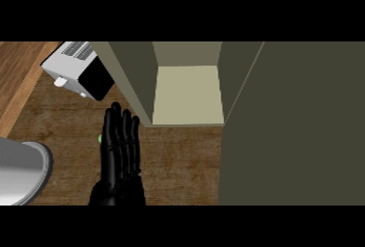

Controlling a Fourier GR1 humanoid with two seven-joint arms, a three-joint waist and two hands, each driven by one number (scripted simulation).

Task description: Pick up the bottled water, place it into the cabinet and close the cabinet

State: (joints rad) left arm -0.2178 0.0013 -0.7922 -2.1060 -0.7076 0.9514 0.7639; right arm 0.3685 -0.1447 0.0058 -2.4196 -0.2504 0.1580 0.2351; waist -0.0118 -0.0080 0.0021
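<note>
left hand (119, 154): flat and open, fingers straight and together, pointing up the view; holds nothing; lies over the counter (178, 164), fingertips just beside the cabinet's left wall.
right hand: not in view.
green speck (100, 139): small, at the hand's left edge; too little shows to say what it is.
bottle: cannot be made out anywhere; not in the hand, and not on the part of the shelf that shows.
cabinet (135, 77): open, above and right of the hand.
shelf (187, 94): pale; nothing shows standing on it.
door (299, 125): swung out, a dark panel filling the right of the view; it may hide the bottle or the other hand.
appliance (75, 67): white with a black front, upper left, beside the cabinet.
grey round thing (21, 169): at the left edge, apart from the hand.
step, as judged: the pick-up looks not yet done, and the door is not closed.
advice: find the bottle first; curl fingers and thumb round its body and keep it upright; go in through the opening clear of the left wall; set it well back so the door can swing shut.
</note>
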